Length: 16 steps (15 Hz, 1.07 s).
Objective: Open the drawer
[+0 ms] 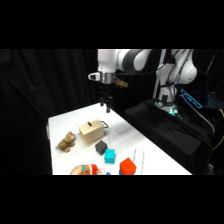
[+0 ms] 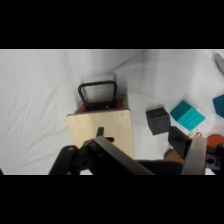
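Open fingers (image 2: 195, 155) hang above drawer (image 2: 99, 102), touching nothing.

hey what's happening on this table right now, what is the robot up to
A white robot arm holds its hand above the far part of the white table, over a small pale wooden box. The box's drawer, with a thin black loop handle, hasn't been grasped; the hand touches nothing. A dark grey cube, a teal cube and a red block sit nearby, untouched.

no readable text, no labels, no brands, no numbers anywhere
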Motion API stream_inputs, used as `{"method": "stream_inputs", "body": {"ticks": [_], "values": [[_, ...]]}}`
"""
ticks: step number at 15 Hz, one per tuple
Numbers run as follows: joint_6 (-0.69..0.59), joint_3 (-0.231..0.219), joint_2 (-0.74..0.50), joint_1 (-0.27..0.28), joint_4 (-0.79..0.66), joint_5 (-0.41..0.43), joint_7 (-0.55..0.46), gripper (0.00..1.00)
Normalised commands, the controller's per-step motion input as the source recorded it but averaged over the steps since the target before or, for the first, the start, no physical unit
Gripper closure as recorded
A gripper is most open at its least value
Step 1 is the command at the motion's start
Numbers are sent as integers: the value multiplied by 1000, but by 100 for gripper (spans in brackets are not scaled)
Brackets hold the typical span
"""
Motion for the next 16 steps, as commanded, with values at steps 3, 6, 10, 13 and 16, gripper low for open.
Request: {"method": "stream_inputs", "body": {"ticks": [3, 6, 10, 13, 16], "values": [[331, -40, 83, -20, -86, 216, -309, 0], [315, -25, 119, -25, -61, 255, -318, 0], [293, 1, 115, -47, -60, 268, -325, 0], [263, 39, 111, -78, -44, 252, -308, 0], [284, 64, 138, -94, -25, 185, -230, 0]]}}
